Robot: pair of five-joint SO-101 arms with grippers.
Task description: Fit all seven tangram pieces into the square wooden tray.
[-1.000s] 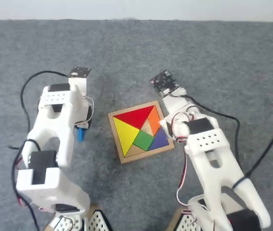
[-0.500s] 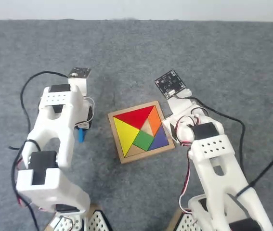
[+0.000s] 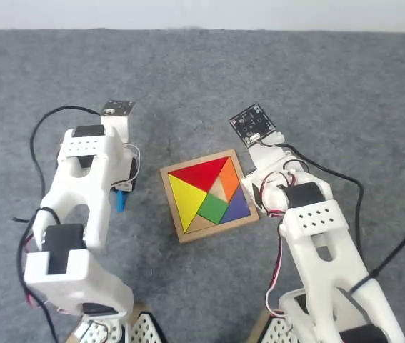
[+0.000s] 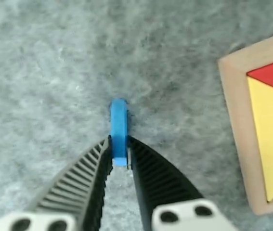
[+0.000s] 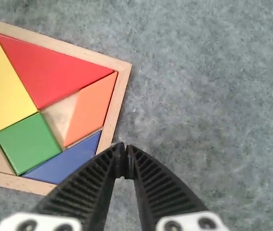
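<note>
Left end effector (image 4: 119, 144) grips the blue piece (image 4: 119, 118) at its tips — tray (image 4: 230, 101) nearby.

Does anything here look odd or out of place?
Yes. The tray has two bare triangular gaps, while a blue piece is off to its side, pinched on edge in the left gripper instead of lying flat inside.

Left gripper (image 4: 119, 145) fingers pinching blue piece (image 4: 119, 118), right gripper (image 5: 124, 153) fingers closed together
</note>
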